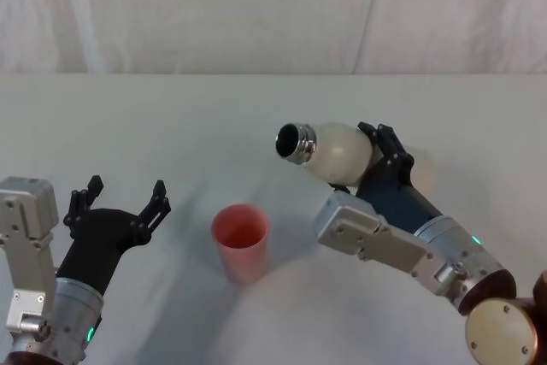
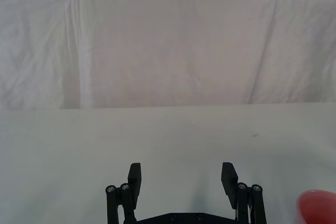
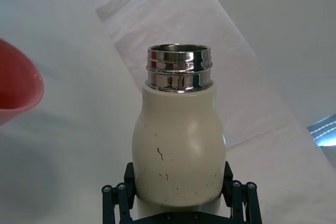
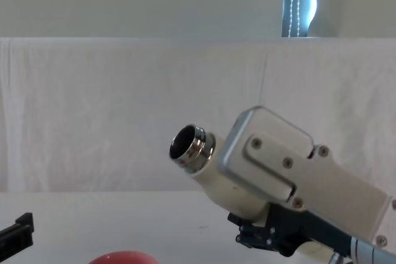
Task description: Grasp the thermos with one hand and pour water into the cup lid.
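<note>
The cream-white thermos [image 1: 336, 150] hangs tilted above the table, its open steel neck [image 1: 297, 143] pointing left and up. My right gripper [image 1: 366, 160] is shut on its body. From the right wrist the thermos [image 3: 178, 145] sits between the black fingers [image 3: 116, 198]. The salmon-red cup lid [image 1: 241, 241] stands mouth up on the table, left of and below the neck. It also shows as a cup lid [image 3: 16, 85] rim from the right wrist. My left gripper [image 1: 120, 203] rests open left of the cup lid, holding nothing.
A white cloth covers the table [image 1: 256, 108] and hangs as a backdrop [image 4: 124, 109] behind it. The bulky silver right arm [image 4: 297, 171] fills the lower right of the chest view.
</note>
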